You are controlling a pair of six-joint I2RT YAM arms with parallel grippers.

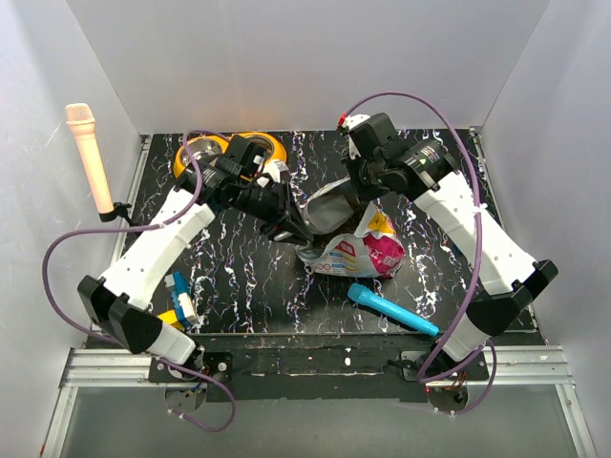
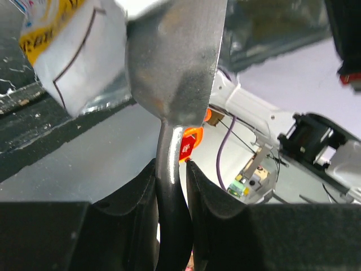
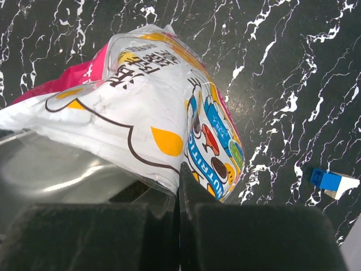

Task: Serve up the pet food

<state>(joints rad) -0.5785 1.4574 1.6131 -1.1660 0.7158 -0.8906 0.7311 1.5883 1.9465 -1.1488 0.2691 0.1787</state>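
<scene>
The printed pouch (image 1: 363, 246) lies mid-table, its silvery mouth lifted toward the back. My right gripper (image 1: 360, 196) is shut on the pouch's top edge; in the right wrist view the pouch (image 3: 163, 107) hangs from my pinched fingers (image 3: 194, 192). My left gripper (image 1: 286, 229) is shut on the handle of the grey metal scoop (image 2: 175, 68), whose bowl sits at the pouch mouth (image 2: 79, 51). The kibble shows at the mouth of the pouch. The orange double bowl (image 1: 229, 153) stands at the back left, behind my left arm.
A blue cylinder tool (image 1: 391, 309) lies near the front edge. Blue, yellow and white blocks (image 1: 179, 298) sit at the front left; one blue-white block shows in the right wrist view (image 3: 333, 183). A microphone (image 1: 91, 157) stands at the left wall.
</scene>
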